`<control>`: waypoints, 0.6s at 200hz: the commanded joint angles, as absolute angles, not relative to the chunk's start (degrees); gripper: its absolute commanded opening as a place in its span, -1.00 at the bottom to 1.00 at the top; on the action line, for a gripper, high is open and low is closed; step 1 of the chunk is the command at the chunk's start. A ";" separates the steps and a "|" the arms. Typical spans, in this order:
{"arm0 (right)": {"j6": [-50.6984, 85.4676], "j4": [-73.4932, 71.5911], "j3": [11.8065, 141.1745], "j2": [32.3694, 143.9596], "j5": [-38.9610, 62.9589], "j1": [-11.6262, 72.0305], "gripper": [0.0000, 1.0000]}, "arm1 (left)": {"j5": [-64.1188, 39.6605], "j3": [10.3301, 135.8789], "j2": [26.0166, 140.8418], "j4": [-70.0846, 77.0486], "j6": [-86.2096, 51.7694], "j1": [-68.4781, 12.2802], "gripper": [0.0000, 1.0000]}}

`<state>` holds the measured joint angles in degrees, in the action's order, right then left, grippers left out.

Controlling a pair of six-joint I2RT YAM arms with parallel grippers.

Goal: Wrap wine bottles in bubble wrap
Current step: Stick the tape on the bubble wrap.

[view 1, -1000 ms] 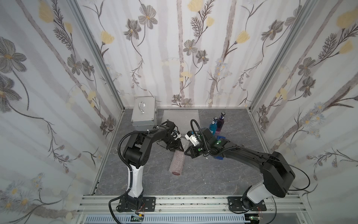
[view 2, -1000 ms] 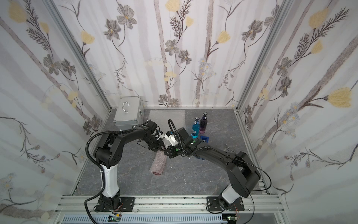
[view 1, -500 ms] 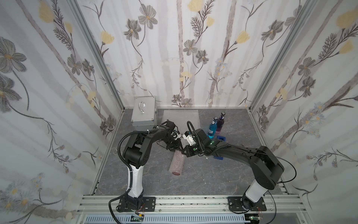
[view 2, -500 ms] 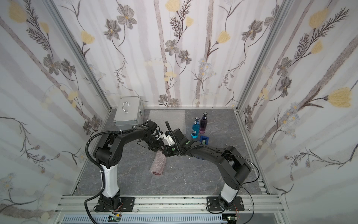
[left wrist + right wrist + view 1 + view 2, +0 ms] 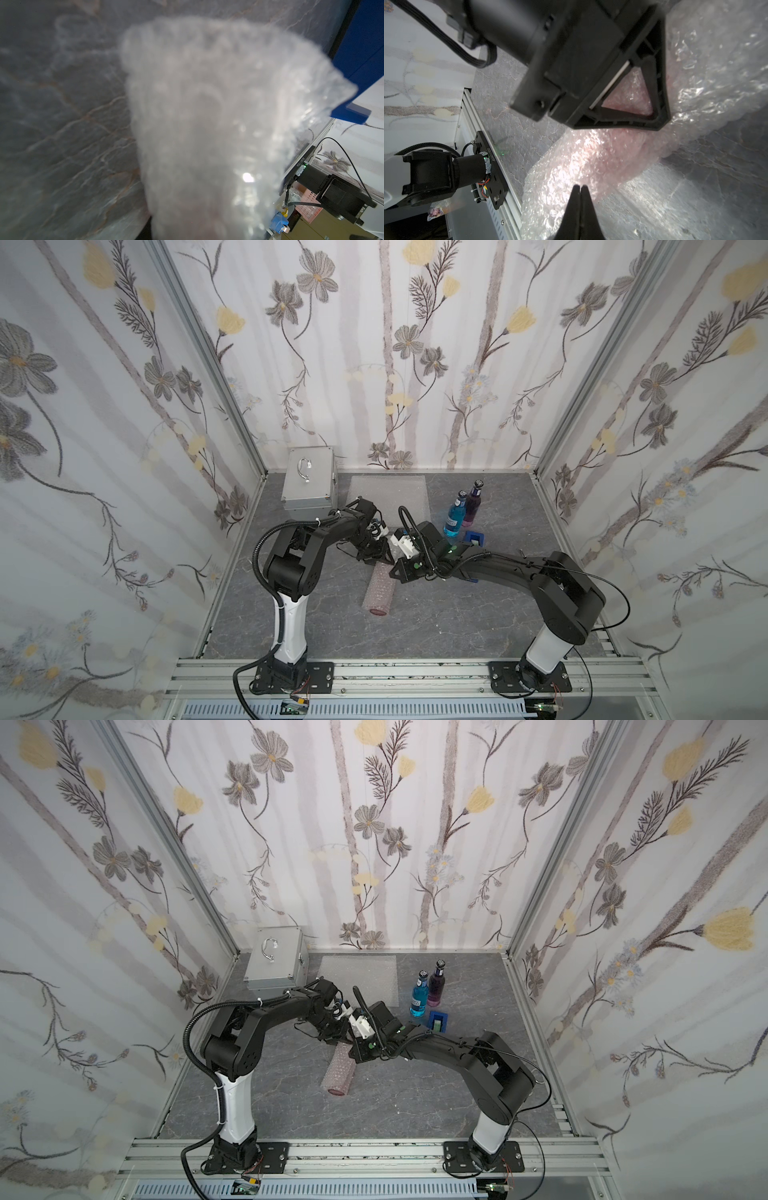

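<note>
Bubble wrap (image 5: 207,124) a close blur in the left wrist view, red bottle (image 5: 602,149) only a pink smear inside

On the grey counter (image 5: 436,626) we see a silver case (image 5: 308,485) far left, a flat bubble wrap sheet (image 5: 388,493) beside it, a blue bottle (image 5: 455,516) and purple bottle (image 5: 472,506) upright far right, a tape dispenser (image 5: 474,539) nearer, and a wrapped bottle (image 5: 379,591) lying centre.
</note>
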<state>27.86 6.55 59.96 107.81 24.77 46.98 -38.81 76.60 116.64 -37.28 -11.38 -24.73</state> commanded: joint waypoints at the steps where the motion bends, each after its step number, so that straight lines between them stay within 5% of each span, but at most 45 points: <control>1: 28.89 3.92 61.25 108.96 22.31 46.69 -1.00 | -39.28 76.90 116.59 -38.24 -11.52 -24.87 -0.48; 120: 30.88 3.35 61.44 112.93 22.21 45.76 -1.00 | -39.36 76.72 116.38 -38.11 -11.53 -24.96 -0.47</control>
<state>29.58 4.93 60.97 112.20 22.44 45.69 -38.76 76.60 116.64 -37.28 -11.38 -24.82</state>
